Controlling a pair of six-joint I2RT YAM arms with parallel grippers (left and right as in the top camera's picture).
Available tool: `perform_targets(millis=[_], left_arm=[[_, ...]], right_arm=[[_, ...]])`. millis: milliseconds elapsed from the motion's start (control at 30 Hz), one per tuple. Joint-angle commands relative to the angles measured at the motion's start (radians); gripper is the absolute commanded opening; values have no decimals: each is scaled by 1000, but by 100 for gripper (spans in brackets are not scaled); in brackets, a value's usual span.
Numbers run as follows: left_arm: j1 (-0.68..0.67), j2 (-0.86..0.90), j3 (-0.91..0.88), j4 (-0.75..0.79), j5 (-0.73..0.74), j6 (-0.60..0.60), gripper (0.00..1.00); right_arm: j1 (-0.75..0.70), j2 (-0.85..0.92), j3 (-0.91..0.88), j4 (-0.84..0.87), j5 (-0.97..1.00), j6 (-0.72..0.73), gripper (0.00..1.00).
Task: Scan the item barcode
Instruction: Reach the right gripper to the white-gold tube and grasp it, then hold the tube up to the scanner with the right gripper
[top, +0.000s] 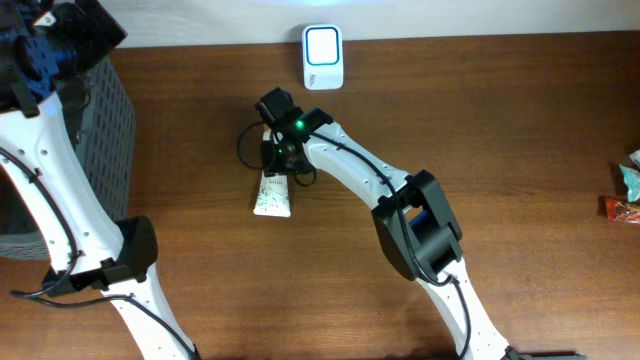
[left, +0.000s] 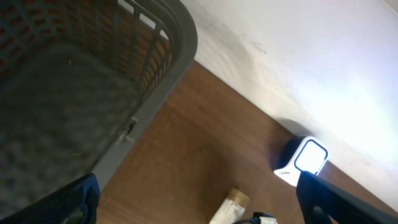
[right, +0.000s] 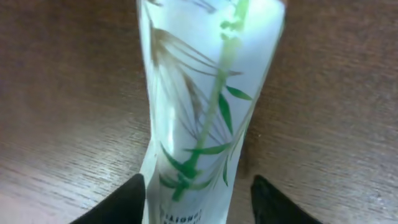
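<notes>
Grey slatted basket (top: 105, 110) is sitting at the tabletop's (top: 520, 120) left edge, with the left pincer (left: 198, 185) hanging above it, fingers spread wide, gripping nothing. Open wood is stretching right toward the snack packets (top: 625, 195). The tube (right: 205, 112) is lying flat mid-tabletop, below the lit scanner (top: 323, 55); it's white with a green leafy sprig. Right pincer (right: 198, 186) is straddling it. Clamped or loose, I cannot tell.

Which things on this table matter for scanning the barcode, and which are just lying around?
For the job:
- the white tube printed with green leaves
- the lit scanner
- the right fingers, one on either side of the tube

Lying about:
- the grey basket
- the small packets at the far right
</notes>
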Motion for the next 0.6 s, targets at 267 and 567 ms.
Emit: perform_targets(millis=[267, 567], left_arm=[[8, -19, 5, 0, 3, 16, 99], [8, -19, 5, 0, 3, 16, 99]], right_arm=[[-117, -64, 280, -101, 116, -106, 4], [-310, -5, 376, 150, 219, -200, 4]])
